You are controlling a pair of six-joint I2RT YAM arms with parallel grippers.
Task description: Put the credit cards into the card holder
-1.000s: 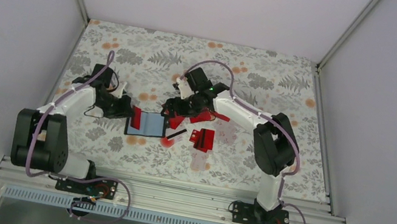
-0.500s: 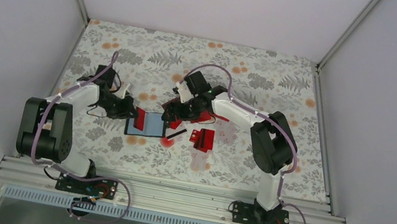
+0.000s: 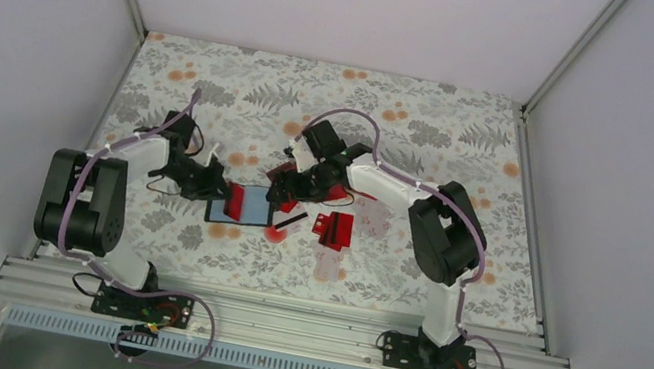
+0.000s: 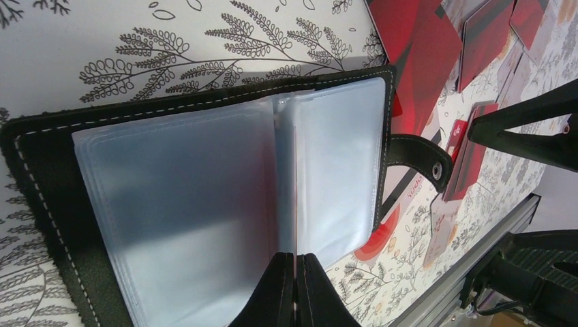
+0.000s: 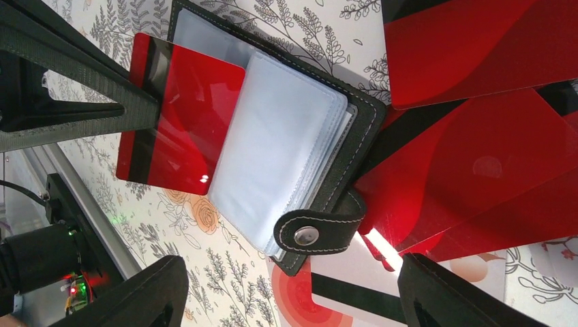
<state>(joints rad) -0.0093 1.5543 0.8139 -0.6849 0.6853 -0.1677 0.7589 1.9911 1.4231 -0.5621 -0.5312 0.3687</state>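
Observation:
The black card holder (image 3: 256, 205) lies open on the patterned table, its clear sleeves (image 4: 191, 184) facing up and its snap strap (image 5: 307, 235) on the right side. My left gripper (image 3: 222, 194) is shut on a red credit card with a black stripe (image 5: 180, 116). That card overlaps the holder's left page, and its right edge is still outside the clear sleeves. It appears edge-on between the left fingertips (image 4: 296, 262). My right gripper (image 5: 293, 293) hovers open over the strap end of the holder (image 5: 286, 136). Loose red credit cards (image 5: 477, 170) lie just right of the holder.
More red cards (image 3: 333, 229) lie to the right of the holder. A white card with a red round spot and a black stripe (image 5: 341, 300) sits beneath the strap. The aluminium base rail (image 3: 278, 323) runs along the near edge.
My left arm has moved right, carrying the red card further over the holder. The right gripper has shifted slightly toward the holder and stays open.

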